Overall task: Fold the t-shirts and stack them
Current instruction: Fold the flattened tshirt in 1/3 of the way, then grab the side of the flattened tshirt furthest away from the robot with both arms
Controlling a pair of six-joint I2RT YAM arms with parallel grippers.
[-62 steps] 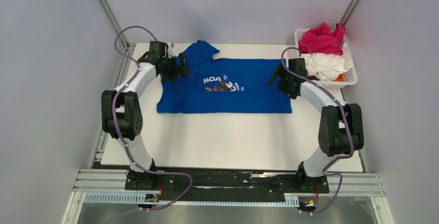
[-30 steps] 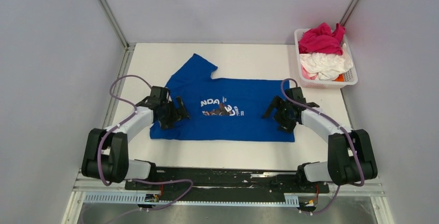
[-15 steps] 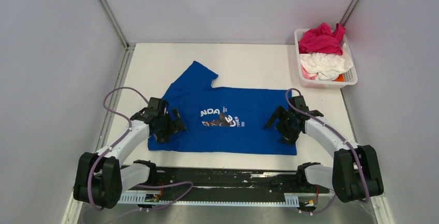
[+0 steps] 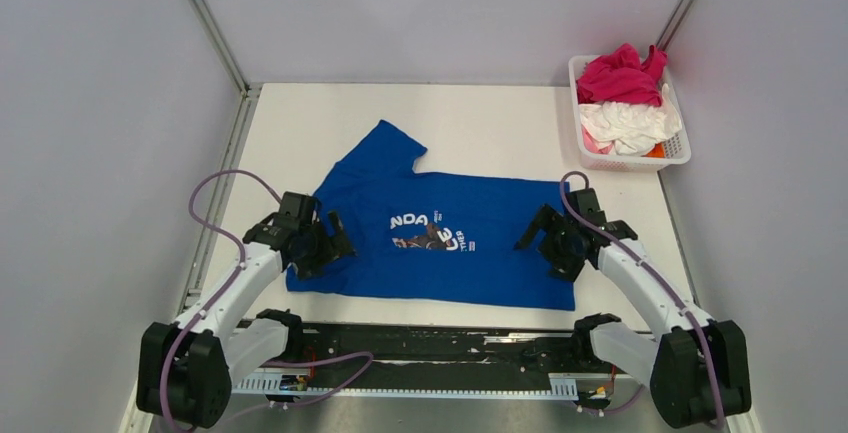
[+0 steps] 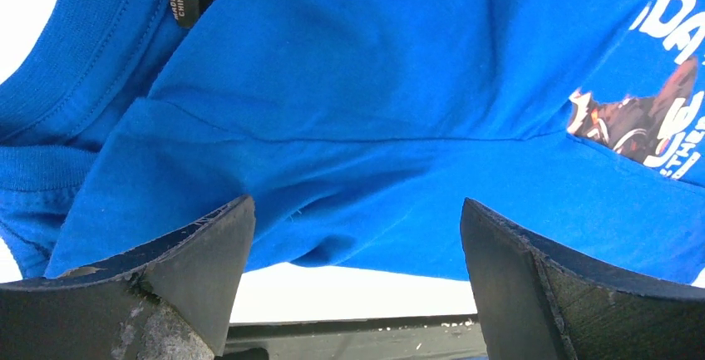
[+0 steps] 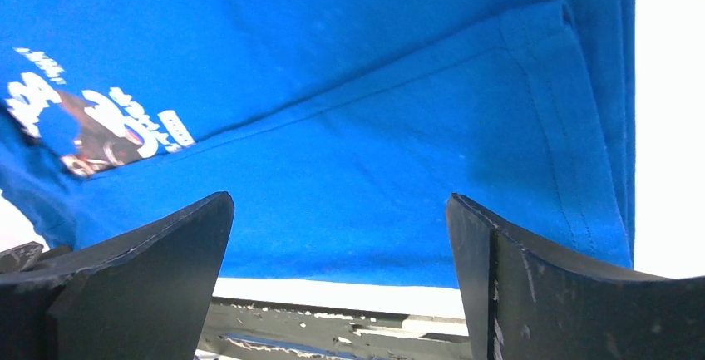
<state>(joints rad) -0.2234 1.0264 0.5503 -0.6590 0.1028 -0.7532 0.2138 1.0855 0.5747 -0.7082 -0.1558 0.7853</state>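
Near-centre of table (image 4: 480, 118): blue t-shirt (image 4: 500, 253) lies flat, folded lengthwise | left gripper (image 5: 356, 204), right gripper (image 6: 341, 198) spread wide, empty, over its ends | advice: pinch both layers at matching corners, lift evenly.

The flat white table (image 4: 480, 118) carries a royal blue printed t-shirt (image 4: 480, 258) at lower centre and a white lattice basket (image 4: 636, 163) at upper right.
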